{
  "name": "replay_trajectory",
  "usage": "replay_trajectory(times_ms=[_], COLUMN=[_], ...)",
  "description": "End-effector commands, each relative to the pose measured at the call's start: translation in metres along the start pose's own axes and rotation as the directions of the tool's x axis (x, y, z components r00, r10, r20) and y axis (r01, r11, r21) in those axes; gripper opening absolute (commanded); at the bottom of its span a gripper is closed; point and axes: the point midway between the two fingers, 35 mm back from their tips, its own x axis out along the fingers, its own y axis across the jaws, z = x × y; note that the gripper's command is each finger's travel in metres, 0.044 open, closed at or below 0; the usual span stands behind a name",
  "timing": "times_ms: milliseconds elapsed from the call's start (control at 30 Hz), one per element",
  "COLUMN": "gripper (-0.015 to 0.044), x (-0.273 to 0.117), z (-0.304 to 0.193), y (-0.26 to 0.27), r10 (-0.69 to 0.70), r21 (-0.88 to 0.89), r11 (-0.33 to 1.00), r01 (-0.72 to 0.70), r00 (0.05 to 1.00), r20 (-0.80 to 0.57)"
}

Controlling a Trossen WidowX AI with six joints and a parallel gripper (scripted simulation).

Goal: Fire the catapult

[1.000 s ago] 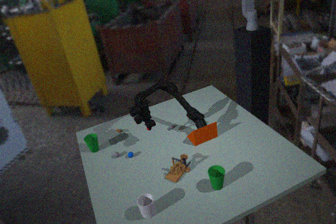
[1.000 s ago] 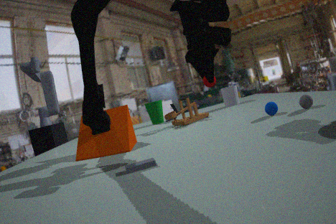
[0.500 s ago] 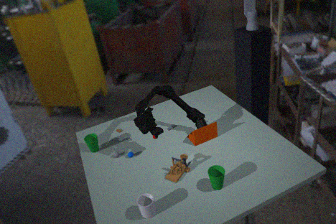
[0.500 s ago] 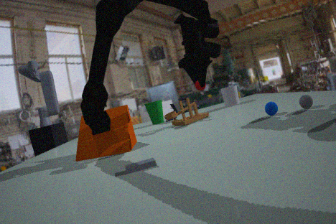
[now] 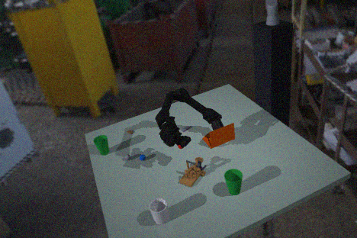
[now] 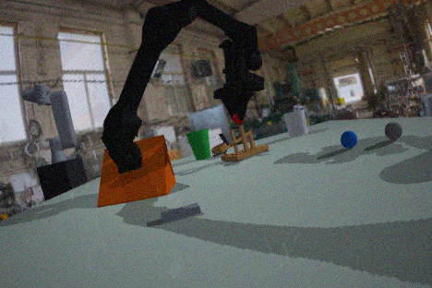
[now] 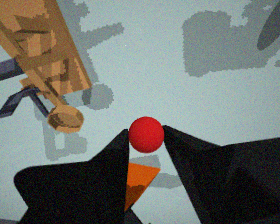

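My gripper [image 5: 181, 146] [image 6: 237, 118] [image 7: 145, 131] is shut on the red ball [image 5: 180, 146] [image 6: 238, 119] [image 7: 146, 135] and holds it at the fingertips, above the table. The wooden catapult [image 5: 190, 177] [image 6: 245, 152] stands on the table. In the wrist view the catapult's spoon-like cup [image 7: 66, 119] is empty and lies to the left of the ball and a little above it in the picture. The white mug [image 5: 159, 211] [image 6: 296, 123] stands upright near the table's front edge in the top view; it is not in the wrist view.
A green cup [image 5: 233, 181] [image 6: 198, 144] stands beside the catapult, and another green cup [image 5: 101, 145] is at the left edge. A blue ball [image 5: 143, 157] [image 6: 349, 139] and a grey ball [image 6: 393, 131] lie on the table. An orange wedge [image 5: 222, 136] [image 6: 157, 171] is by the arm's base.
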Motion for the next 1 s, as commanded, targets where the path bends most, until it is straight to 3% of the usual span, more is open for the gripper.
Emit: replay_trajectory(times_ms=[0, 467, 967], gripper=[0.0000, 0.0000, 0.0000], x=[0.007, 0.033, 0.049], z=[-0.004, -0.019, -0.018], y=[0.033, 0.110, 0.115], r10=[-0.019, -0.104, -0.110], r21=[-0.052, -0.169, -0.174], r11=[0.998, 0.982, 0.981], r01=[0.016, 0.078, 0.082], r00=[0.999, 0.983, 0.982], r20=[-0.043, -0.149, -0.154])
